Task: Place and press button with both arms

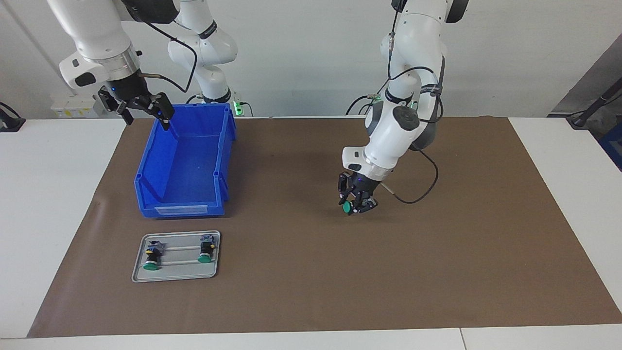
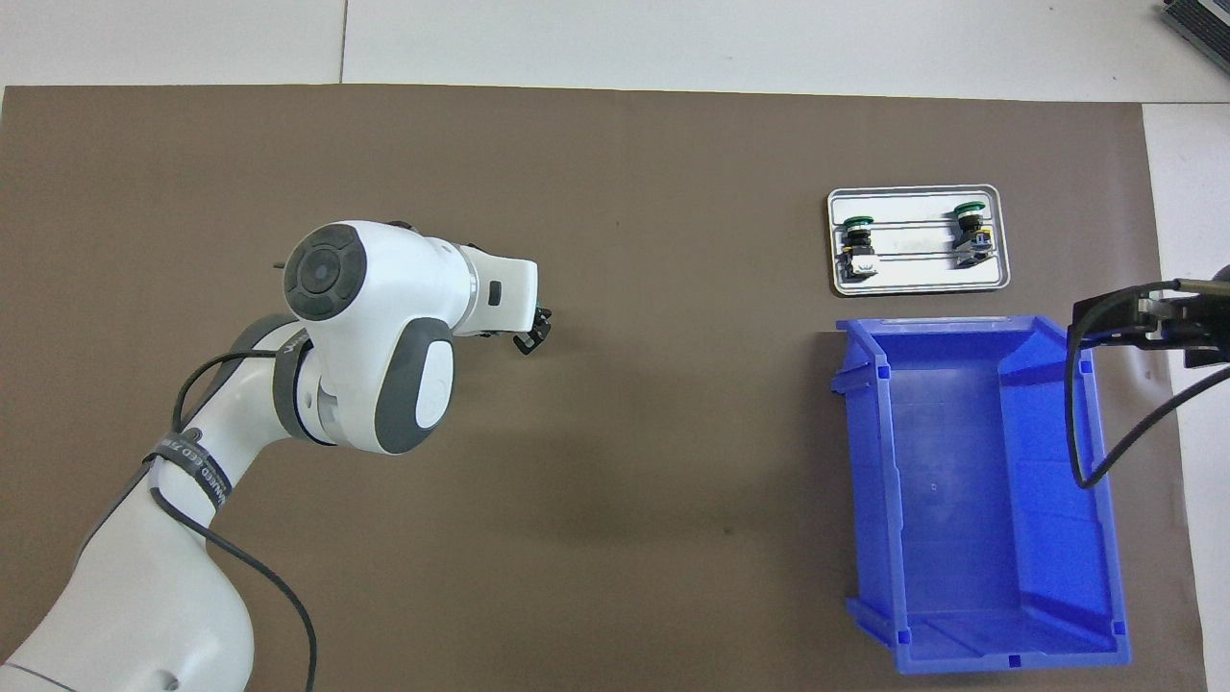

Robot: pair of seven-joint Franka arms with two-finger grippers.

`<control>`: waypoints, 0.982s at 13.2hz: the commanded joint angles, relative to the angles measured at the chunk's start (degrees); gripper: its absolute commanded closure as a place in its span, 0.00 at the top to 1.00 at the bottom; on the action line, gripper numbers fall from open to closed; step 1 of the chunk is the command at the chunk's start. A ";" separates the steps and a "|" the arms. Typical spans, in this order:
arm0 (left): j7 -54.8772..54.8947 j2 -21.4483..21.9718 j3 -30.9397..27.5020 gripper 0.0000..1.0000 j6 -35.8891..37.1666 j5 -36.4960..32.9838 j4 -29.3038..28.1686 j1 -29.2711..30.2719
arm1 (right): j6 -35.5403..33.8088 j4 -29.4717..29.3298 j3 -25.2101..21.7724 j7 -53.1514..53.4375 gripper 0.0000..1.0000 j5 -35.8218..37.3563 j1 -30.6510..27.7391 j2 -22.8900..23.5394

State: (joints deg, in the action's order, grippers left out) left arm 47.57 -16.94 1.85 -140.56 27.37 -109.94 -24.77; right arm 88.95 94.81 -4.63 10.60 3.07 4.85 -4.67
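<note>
Blue bin (image 1: 189, 165) beside tray (image 1: 177, 274) holding two buttons (image 1: 152, 256).

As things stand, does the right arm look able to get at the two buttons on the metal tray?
Probably yes. The right gripper hangs open and empty over the blue bin's rim, at the tray's end of the table. Nothing covers the two buttons; the bin stands between, so it must pass over it.

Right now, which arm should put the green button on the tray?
Left, probably: the left claw already holds a green-capped push-button above the brown mat. The right claw hangs open over the blue plastic bin.
</note>
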 commanded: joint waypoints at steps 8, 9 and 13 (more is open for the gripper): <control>57.71 11.57 0.44 0.00 -0.51 62.53 -21.01 8.86 | 0.61 0.63 0.06 -1.55 1.00 -0.34 -0.37 -0.52; 58.15 12.27 0.44 0.00 0.54 63.85 -22.06 9.30 | 0.61 0.63 0.06 -1.55 1.00 -0.43 -0.37 -0.52; 72.88 13.95 0.35 0.00 10.54 77.01 -28.30 13.60 | 0.61 0.63 0.06 -1.55 1.00 -0.34 -0.37 -0.52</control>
State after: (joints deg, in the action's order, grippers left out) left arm 113.22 -5.38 1.77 -134.96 99.48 -133.72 -14.12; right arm 88.95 94.81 -4.63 10.60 3.07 4.85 -4.67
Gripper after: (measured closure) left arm 0.604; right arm 0.000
